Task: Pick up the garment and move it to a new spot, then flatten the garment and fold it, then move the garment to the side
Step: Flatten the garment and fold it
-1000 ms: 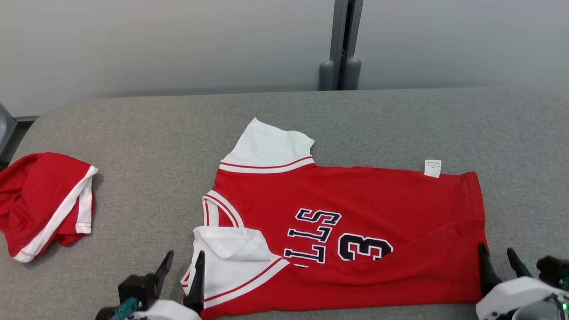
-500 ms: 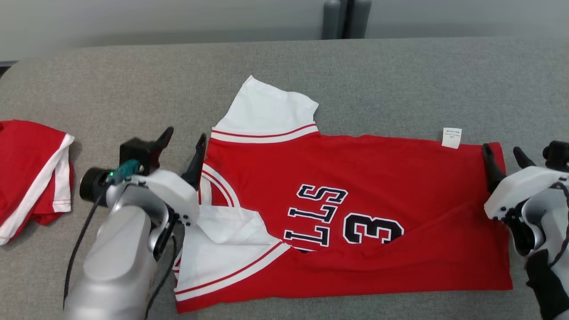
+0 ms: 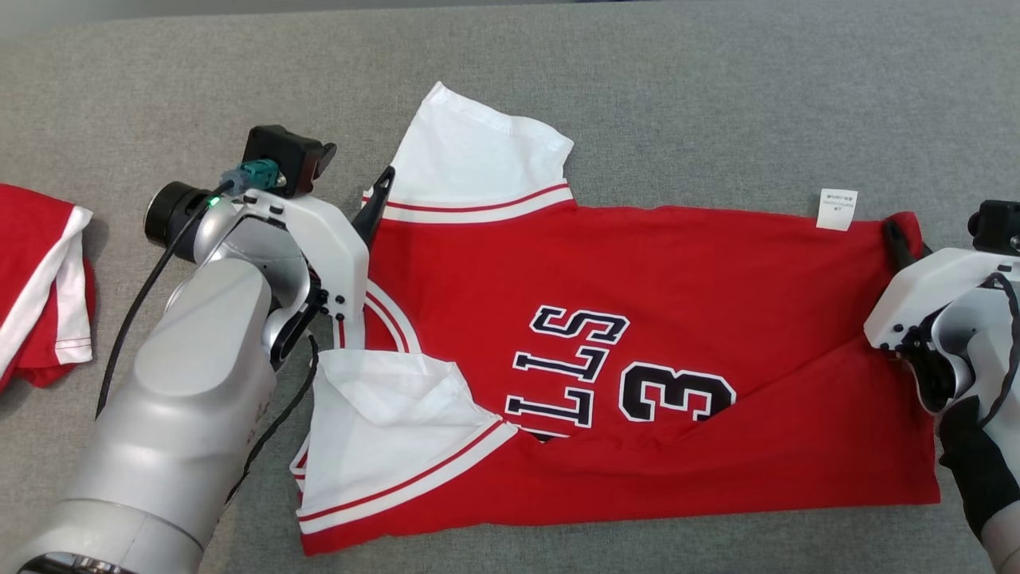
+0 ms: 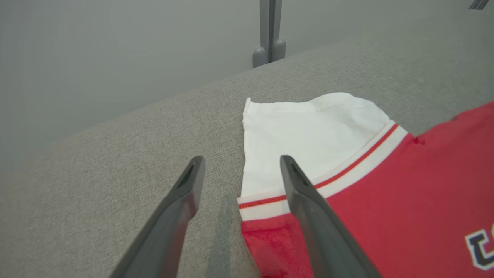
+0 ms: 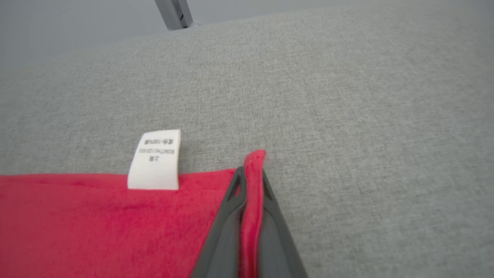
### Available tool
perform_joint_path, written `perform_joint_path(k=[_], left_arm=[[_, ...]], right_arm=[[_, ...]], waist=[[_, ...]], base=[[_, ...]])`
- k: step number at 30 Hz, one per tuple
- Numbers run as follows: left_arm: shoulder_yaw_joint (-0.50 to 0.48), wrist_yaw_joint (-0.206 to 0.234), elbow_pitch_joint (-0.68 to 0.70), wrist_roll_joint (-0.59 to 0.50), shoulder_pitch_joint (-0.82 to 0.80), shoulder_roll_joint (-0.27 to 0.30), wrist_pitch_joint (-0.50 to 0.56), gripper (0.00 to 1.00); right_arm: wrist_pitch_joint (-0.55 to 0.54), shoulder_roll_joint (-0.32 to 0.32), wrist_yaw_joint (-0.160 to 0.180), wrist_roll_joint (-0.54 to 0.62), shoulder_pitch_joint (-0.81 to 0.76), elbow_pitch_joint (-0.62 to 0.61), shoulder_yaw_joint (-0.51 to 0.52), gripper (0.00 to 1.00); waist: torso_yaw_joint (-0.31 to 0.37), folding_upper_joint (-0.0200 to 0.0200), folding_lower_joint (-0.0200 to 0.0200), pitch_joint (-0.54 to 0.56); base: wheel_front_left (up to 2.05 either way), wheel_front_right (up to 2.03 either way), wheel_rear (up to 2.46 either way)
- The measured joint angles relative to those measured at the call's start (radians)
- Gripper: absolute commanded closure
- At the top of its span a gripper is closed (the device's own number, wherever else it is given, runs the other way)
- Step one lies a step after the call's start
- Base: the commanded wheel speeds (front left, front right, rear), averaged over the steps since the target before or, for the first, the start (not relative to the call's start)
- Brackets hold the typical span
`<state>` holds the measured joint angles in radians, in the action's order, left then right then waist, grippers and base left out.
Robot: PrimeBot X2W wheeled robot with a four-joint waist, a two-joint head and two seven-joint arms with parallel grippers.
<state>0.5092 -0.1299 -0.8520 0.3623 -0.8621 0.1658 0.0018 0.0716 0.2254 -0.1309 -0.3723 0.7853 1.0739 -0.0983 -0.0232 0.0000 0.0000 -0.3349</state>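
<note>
At the worktop's (image 3: 677,96) left edge lies a crumpled red-and-white cloth (image 3: 40,287). Next to it, the left gripper (image 4: 241,161) has its jaws wide apart, with one finger over bare grey surface and the other over the banded seam of the far white sleeve (image 3: 478,151). The red jersey (image 3: 637,303) lies spread across the middle of the worktop, collar leftward and hem rightward. At its far right hem corner, just beside the white label (image 3: 837,209), the right gripper (image 5: 252,172) is clamped on a pinch of red fabric.

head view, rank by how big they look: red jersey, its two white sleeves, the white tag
1. red jersey
2. far white sleeve and near white sleeve: look alike, unranked
3. white tag
</note>
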Motion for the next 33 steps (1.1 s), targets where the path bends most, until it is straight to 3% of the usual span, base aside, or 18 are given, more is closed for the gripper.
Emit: perform_joint_path(k=[13, 24, 27, 31, 32, 33], left_arm=[[0.119, 0.000, -0.142, 0.152, -0.217, -0.028, 0.094, 0.00], [0.100, 0.001, -0.323, 0.198, -0.361, -0.034, 0.146, 0.00], [0.099, 0.026, -0.364, 0.197, -0.377, -0.017, 0.116, 0.00], [0.097, 0.030, -0.386, 0.198, -0.383, -0.008, 0.097, 0.00], [0.095, 0.029, -0.389, 0.201, -0.386, -0.009, 0.092, 0.05], [0.091, 0.026, -0.391, 0.208, -0.392, -0.012, 0.085, 0.44]], right_arm=[[0.076, -0.022, 0.000, -0.026, 0.060, -0.010, -0.084, 1.00], [0.098, -0.061, 0.000, -0.079, 0.107, -0.054, -0.186, 1.00], [0.105, -0.068, 0.000, -0.100, 0.118, -0.066, -0.225, 1.00], [0.112, -0.067, 0.000, -0.128, 0.127, -0.083, -0.254, 1.00], [0.113, -0.064, 0.000, -0.134, 0.129, -0.087, -0.260, 1.00], [0.114, -0.061, 0.000, -0.141, 0.131, -0.089, -0.265, 1.00]], waist=[[0.055, 0.0000, 0.0000, -0.087], [0.148, 0.0000, 0.0000, -0.157], [0.176, 0.0000, 0.0000, -0.176], [0.191, 0.0000, 0.0000, -0.194], [0.192, 0.0000, 0.0000, -0.199], [0.193, 0.0000, 0.0000, -0.203]], base=[[0.00, 0.00, 0.00], [0.00, 0.00, 0.00], [0.00, 0.00, 0.00], [0.00, 0.00, 0.00], [0.00, 0.00, 0.00], [0.00, 0.00, 0.00]])
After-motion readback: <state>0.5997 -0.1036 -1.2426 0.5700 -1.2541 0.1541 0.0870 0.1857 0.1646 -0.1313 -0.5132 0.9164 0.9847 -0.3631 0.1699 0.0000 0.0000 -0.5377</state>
